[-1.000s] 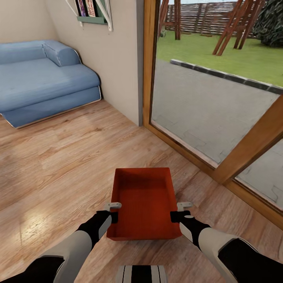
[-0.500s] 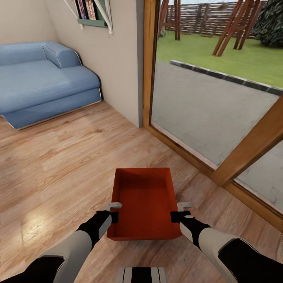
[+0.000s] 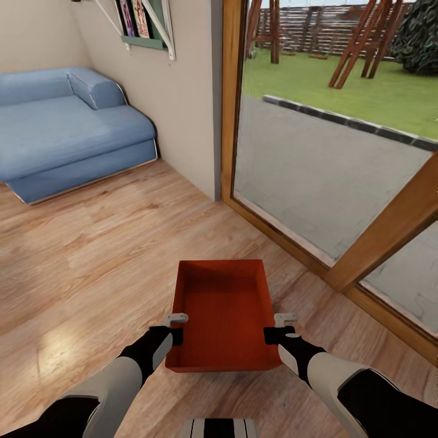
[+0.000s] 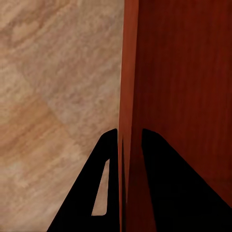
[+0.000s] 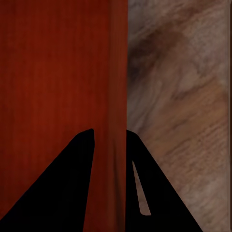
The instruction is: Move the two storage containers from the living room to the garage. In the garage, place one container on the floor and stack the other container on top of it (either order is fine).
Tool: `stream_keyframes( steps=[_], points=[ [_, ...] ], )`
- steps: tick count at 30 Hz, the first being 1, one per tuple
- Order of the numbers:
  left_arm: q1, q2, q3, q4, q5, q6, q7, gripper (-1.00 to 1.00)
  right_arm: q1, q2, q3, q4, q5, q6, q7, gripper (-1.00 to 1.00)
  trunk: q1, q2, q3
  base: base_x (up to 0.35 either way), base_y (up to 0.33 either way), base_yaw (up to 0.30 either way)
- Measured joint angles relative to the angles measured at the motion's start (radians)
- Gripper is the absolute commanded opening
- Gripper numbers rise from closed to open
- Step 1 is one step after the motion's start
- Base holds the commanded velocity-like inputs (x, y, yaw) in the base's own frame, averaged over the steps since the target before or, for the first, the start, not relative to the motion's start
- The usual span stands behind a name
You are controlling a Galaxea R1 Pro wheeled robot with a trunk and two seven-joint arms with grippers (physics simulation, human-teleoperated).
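Storage container (image 3: 222, 316) between both grippers

Arms pale grey w/ black wrists; fingers (image 4: 104, 193) black

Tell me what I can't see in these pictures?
- Bin: its underside, hidden in the head view by its own walls and base.
- Sofa: its far end, cut off by the head view's left edge.
- Books on the shelf: cut by the top edge, titles too small.
- Left tool and right tool: black fingers straddle a bin wall; wrist views too close to show more.
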Motion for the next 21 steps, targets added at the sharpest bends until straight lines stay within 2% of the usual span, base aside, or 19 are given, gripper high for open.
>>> stream_keyframes(
  steps=[21],
  points=[
    [0.000,0.000,0.001,-0.001,-0.003,0.001,0.000,-1.00,0.000,0.001,0.001,0.001,-0.003,-0.002,0.000,-1.00,-0.081,0.147,0.066,0.000,0.000,0.000]
  ],
)
